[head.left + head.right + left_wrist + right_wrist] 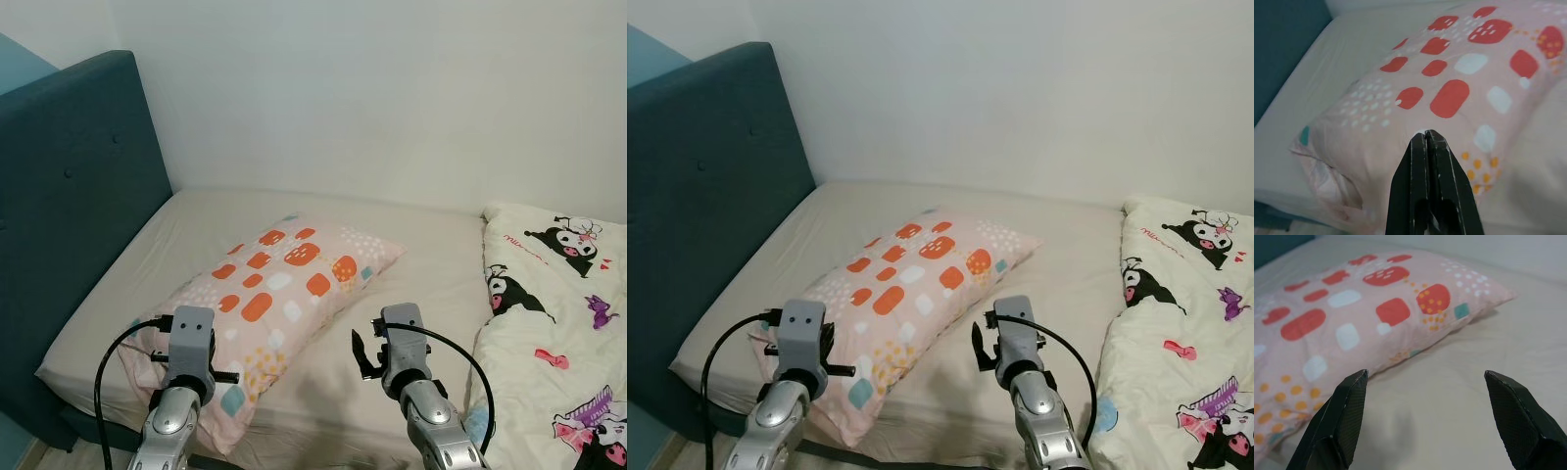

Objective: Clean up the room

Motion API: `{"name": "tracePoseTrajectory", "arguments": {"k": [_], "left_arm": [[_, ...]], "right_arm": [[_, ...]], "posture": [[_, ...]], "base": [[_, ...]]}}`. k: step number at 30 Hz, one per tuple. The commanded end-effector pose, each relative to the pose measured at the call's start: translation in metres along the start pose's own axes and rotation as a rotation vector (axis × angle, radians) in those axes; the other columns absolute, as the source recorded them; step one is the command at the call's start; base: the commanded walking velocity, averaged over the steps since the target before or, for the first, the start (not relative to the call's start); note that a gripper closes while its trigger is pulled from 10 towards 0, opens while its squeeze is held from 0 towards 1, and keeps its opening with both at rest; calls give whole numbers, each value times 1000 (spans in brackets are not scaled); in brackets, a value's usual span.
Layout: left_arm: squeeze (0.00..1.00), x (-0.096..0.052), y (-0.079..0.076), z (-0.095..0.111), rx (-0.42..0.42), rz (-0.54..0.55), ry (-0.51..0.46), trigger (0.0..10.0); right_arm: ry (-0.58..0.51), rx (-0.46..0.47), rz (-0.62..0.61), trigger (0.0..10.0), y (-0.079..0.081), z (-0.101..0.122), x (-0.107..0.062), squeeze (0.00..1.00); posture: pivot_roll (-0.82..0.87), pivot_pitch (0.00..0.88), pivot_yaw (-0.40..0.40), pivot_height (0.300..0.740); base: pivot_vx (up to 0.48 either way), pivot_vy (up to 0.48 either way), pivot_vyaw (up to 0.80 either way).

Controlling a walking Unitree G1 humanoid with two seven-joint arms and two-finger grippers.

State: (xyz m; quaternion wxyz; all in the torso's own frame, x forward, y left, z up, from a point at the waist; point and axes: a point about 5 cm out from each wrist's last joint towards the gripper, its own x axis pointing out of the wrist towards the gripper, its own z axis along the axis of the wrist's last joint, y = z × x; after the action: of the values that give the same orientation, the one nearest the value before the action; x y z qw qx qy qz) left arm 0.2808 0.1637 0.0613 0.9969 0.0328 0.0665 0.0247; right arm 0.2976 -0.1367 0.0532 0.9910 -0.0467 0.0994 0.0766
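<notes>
Pink pillow (279, 294), patterned with orange-red, white and teal patches, lying diagonally on the beige sheet of the bed (421, 264); one end toward the wall, the other end at the near edge of the mattress, just beside the left arm. Pillowcase opening loose and rumpled at the near end, as seen in the left wrist view.

Left pincer (1428, 147) above the near end of the pillow, its two black fingers pressed together with no gap, nothing held between them; whether the tips touch the fabric cannot be told. Left wrist housing and black cable over the pillow's near corner in the head views.

Right pincer (1426, 396) spread wide, holding nothing, fingers (1347, 406) poised over bare sheet just beside the pillow's long edge; apart from the pillow. Right arm between pillow and quilt in the head views.

White quilt (558, 323) printed with black-and-white cartoon figures and small purple and pink motifs, bunched along the right side of the bed, well apart from the pillow, with bare sheet between.

Dark teal upholstered headboard (73, 206) with button tufting along the left side of the bed. Plain white wall (392, 88) behind the far edge of the mattress. Strip of pale floor at the lower left corner, below the bed frame.
</notes>
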Motion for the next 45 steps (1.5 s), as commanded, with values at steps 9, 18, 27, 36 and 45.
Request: {"name": "tracePoseTrajectory", "arguments": {"k": [9,18,27,36,45], "left_arm": [[0,1,-10,3,3,-35,-11,10000],[0,2,-10,5,18,-35,-23,10000],[0,2,-8,6,23,-27,-30,10000],[0,3,-8,6,42,-30,-31,10000],[0,5,-5,8,54,-33,-36,10000]], "right_arm": [[13,4,5,10000,-1,-4,-1,0],[14,-2,14,10000,0,-3,1,0],[9,-17,22,10000,-1,-2,2,0],[7,-17,16,10000,0,-2,4,0],[4,-6,2,10000,2,-3,5,0]], "posture": [[-2,29,-42,740],[1,31,-47,740],[3,36,-48,740],[14,38,-33,740],[19,33,-10,740]], "base": [[0,0,-800],[0,0,-800],[0,0,-800],[0,0,-800],[0,0,-800]]}}
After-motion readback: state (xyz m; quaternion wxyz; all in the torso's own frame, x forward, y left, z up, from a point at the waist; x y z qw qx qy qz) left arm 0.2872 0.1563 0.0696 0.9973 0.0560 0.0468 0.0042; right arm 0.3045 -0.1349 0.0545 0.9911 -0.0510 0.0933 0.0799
